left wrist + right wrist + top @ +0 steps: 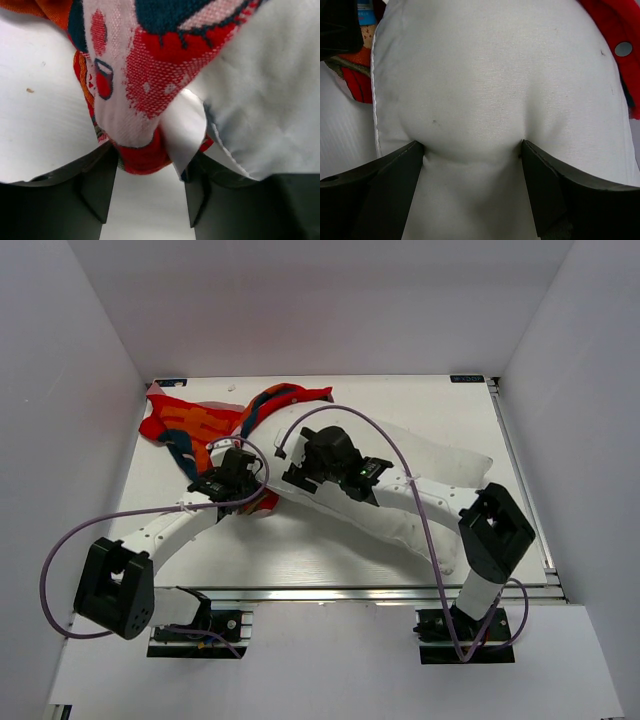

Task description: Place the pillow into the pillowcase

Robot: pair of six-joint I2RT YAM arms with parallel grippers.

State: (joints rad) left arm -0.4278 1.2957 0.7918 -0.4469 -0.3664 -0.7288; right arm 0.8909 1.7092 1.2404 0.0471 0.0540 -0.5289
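Nearest, the right gripper had its wide jaws pressed into the pillow, dimpling both flanks, likely a hold for steering it forward. Just beyond, the left gripper straddled the pillowcase hem, probably to keep the mouth open; whether it bit, I couldn't tell. The pillow's far corner met the case, bunched far-left on the table.

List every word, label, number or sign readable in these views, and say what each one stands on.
No text can be read in any view.
Two small dark stickers at the far corners of the table: too small to read.
Pillowcase: cartoon print only, no lettering visible.
Pillow: plain fabric, no text.
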